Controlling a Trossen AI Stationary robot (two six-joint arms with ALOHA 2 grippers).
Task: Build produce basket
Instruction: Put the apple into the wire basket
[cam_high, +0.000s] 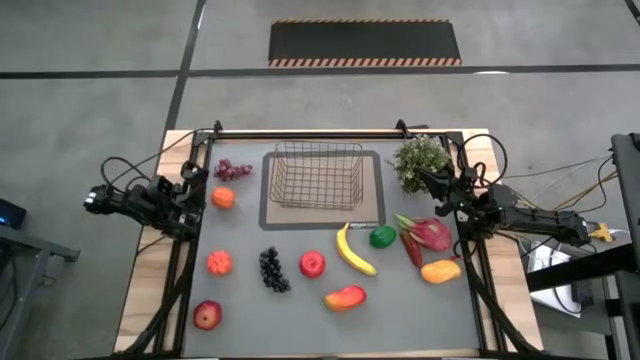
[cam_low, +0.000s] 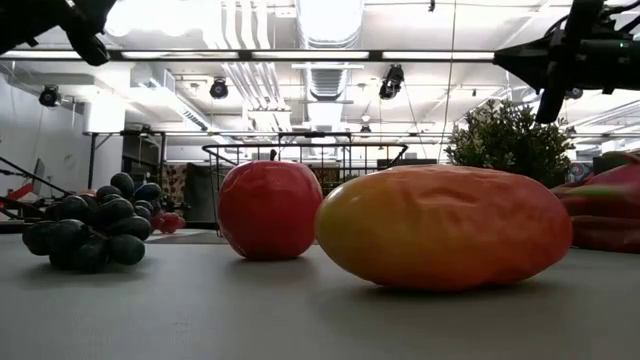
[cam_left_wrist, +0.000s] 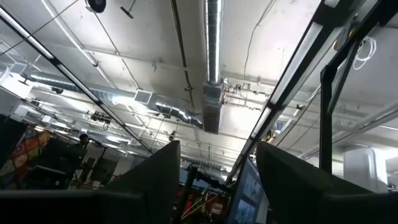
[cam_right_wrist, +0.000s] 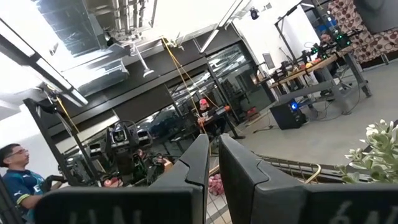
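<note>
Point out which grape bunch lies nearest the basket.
The reddish-purple grape bunch, just left of the basket at the table's far edge. The dark grape bunch lies well in front of the basket, beside the red apple.

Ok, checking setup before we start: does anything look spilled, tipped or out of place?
Nothing stands out. The basket sits upright and empty on its tray, the produce lies loose on the table around it, and both grippers wait at the sides, holding nothing.
</note>
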